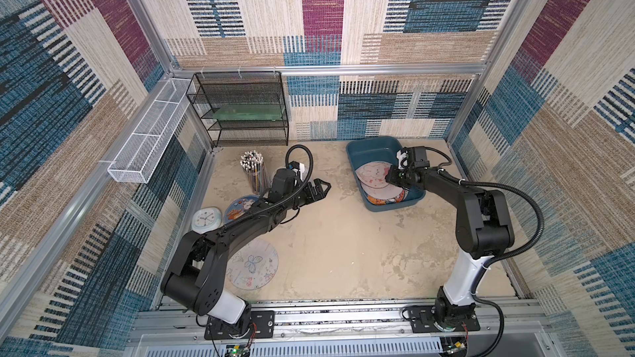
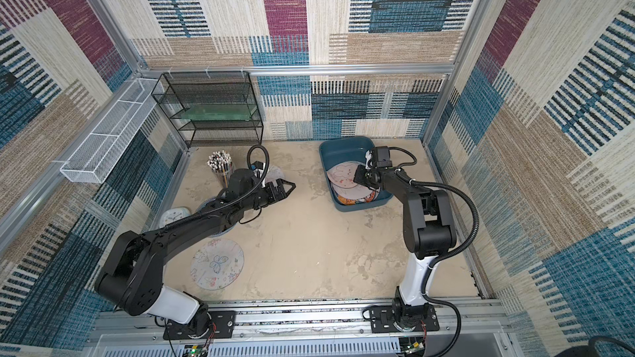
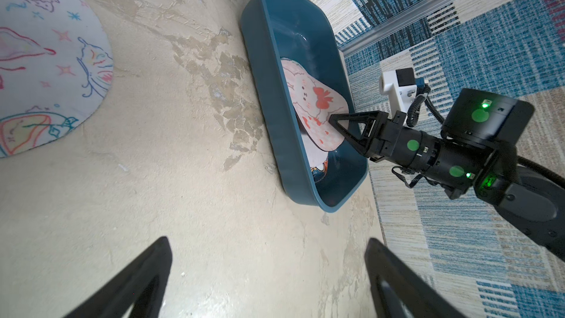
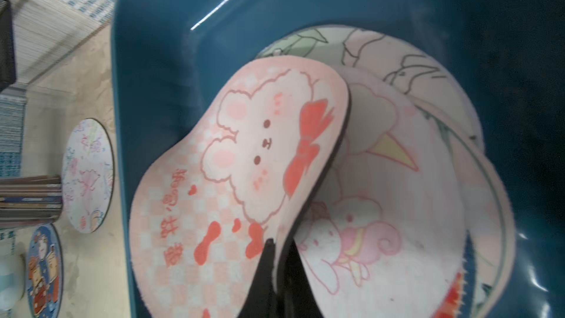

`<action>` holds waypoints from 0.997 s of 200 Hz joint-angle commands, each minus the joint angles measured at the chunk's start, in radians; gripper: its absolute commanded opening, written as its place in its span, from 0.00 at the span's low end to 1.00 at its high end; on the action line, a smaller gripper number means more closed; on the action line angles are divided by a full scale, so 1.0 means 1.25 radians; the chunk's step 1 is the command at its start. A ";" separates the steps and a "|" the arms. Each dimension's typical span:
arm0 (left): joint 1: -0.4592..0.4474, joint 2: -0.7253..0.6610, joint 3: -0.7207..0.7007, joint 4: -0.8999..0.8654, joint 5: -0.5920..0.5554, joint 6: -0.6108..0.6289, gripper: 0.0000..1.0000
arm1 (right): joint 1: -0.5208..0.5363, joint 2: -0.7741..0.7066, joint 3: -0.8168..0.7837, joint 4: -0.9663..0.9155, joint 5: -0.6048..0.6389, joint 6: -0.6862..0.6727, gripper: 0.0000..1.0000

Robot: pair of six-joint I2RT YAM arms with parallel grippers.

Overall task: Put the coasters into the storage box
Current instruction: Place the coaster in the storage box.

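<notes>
The right end effector (image 4: 276,270) pinches a thin, floppy pink coaster (image 4: 241,160) by its rim, sagging over the storage box (image 4: 159,41).

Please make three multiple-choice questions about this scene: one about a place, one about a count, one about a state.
1. Where is the dark teal plastic storage box?
A. on the black wire rack
B. on the table near the back wall
C. in the white wire basket

2. How many arms reach over the box?
A. none
B. one
C. two

3. What is the right gripper doing?
A. open above the table
B. shut on nothing
C. shut on the pink round rabbit-print coaster

Answers: 1 B, it sits on the table; 2 B, only the right arm; 3 C, the jaws pinch its edge.
</notes>
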 commanded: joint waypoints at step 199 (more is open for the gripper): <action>0.041 0.047 0.106 -0.180 -0.218 0.084 0.99 | 0.119 -0.186 0.006 0.055 0.035 -0.058 0.91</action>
